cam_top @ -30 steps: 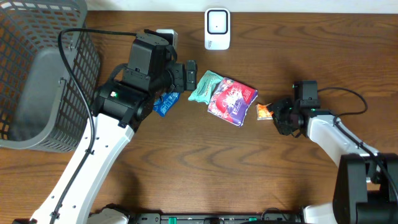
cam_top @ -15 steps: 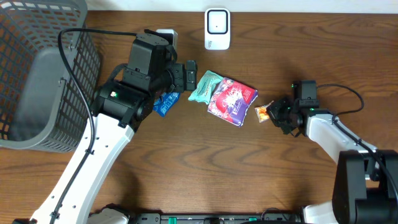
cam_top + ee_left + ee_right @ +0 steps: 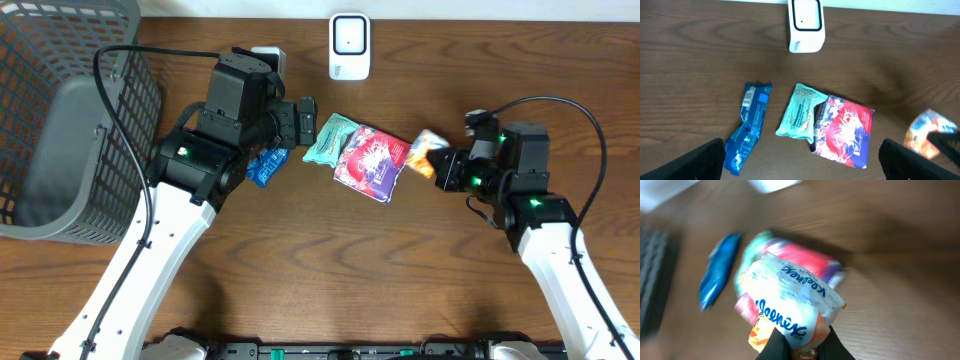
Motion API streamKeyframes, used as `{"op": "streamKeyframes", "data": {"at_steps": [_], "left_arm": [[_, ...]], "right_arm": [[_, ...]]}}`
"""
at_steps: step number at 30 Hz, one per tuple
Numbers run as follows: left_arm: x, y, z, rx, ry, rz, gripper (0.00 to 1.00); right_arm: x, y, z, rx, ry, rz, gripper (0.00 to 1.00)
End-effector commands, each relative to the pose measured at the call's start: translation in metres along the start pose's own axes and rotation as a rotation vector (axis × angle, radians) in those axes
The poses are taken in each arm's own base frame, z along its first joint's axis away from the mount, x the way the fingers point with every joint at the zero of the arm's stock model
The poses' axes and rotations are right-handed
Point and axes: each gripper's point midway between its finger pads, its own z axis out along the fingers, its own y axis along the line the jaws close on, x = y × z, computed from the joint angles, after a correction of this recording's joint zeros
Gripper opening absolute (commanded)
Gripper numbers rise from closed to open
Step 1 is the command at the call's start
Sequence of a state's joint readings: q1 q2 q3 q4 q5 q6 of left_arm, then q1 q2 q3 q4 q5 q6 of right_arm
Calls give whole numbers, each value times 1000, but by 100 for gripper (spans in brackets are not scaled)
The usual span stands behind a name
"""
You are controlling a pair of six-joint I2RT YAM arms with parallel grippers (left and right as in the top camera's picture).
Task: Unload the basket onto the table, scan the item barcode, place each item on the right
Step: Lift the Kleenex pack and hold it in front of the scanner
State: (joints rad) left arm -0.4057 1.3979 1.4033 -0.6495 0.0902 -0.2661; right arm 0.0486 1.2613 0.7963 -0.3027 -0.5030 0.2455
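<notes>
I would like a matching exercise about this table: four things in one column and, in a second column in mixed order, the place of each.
Things:
1. tissue pack
2. blue packet
3. white scanner
4. grey basket

Places:
A. at the far edge of the table, near the middle
B. in the right claw
C. at the left end of the table
D. flat on the table, left of the green packet

Pairs: 1-B, 2-D, 3-A, 4-C

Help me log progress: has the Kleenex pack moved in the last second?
Yes. Held in the right gripper, the Kleenex pack has shifted up-frame in the overhead view, from the red-purple pouch's lower right corner to its upper right corner.
</notes>
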Motion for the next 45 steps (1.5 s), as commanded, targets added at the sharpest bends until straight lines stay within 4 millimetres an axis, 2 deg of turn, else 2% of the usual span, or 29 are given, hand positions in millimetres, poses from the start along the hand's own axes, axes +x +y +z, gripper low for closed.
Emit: {"op": "streamKeyframes", "data": {"at_steps": [1,4,6,8,11,14,19,24,28,32,38,42,45], "left_arm": [[-7,1,-3,-10,-19,-7,98],[-7,1,-3,-10,-19,-7,98],[-7,1,-3,-10,-19,-7,98],[-7,1,-3,-10,-19,-7,98],[-7,1,-3,-10,-19,-7,98],[-7,1,-3,-10,-19,-7,98],[-7,1,-3,-10,-19,-7,98],[-7,1,-3,-10,-19,-7,98],[-7,1,-3,-10,-19,-7,98],[-7,1,-3,-10,-19,-7,98],[-7,1,-3,-10,-19,-7,98],[-7,1,-3,-10,-19,-7,98],[-7,1,-3,-10,-19,-7,98]], "right_arm": [[8,64,-16,-360,13,-318,1],[18,99,-35,-605,-3,-450,1],[20,109,-42,-676,-13,-478,1],[20,109,-42,-675,-15,-478,1],[13,95,-31,-564,1,-388,1],[-7,59,-13,-311,-17,-166,1],[-45,29,-12,-80,-136,-59,1],[-96,16,-28,165,-292,-75,1],[-124,19,-31,280,-317,-86,1],[-150,21,-9,319,-276,-129,1],[-189,23,39,368,-148,-262,1],[-217,26,68,436,-133,-360,1],[-236,32,98,488,-159,-497,1]]}}
